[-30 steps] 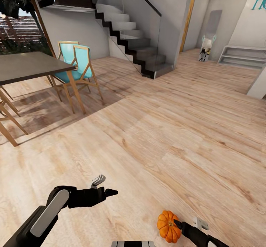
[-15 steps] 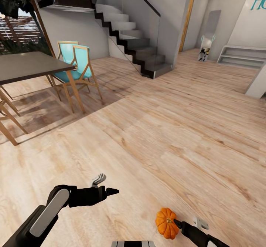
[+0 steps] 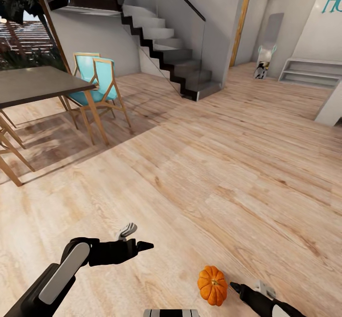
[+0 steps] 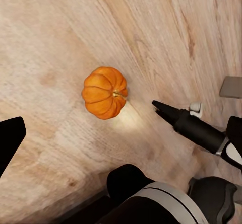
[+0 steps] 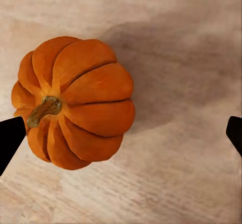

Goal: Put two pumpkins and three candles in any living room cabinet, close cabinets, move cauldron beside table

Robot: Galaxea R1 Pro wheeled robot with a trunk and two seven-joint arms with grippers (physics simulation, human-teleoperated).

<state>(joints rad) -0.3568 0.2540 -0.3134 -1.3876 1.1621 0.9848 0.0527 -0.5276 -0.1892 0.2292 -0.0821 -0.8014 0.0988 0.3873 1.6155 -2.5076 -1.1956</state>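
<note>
One pumpkin [image 3: 212, 285] lies on the wooden floor [image 3: 213, 174], low in the head view, sitting upright with its stem on top.

Left to right: the left pincer [image 3: 134, 240] hangs above the floor at the end of its black arm, well to the left of the pumpkin and holding nothing. Its two black fingertips are spread apart, so the pincer is open. In the left wrist view the pumpkin [image 4: 104, 92] rests on the boards, with the right pincer's [image 4: 179, 114] dark tip aimed toward it and a clear strip of floor between tip and fruit.

The right pincer [image 3: 247, 287] sits just to the right of the pumpkin in the head view, its black finger [image 3: 237, 287] pointing at the fruit but apart from it. In the right wrist view the pumpkin [image 5: 74, 101] lies ahead of the pincer and toward one fingertip [image 5: 10, 138], while the other fingertip [image 5: 235, 131] stands far off at the opposite edge. The jaws are spread wide and grip nothing.

Farther ahead of the left pincer stands a dark desk [image 3: 35, 84] with turquoise chairs [image 3: 100, 89] at it. Beyond, a staircase [image 3: 171, 51] climbs the grey wall.
</note>
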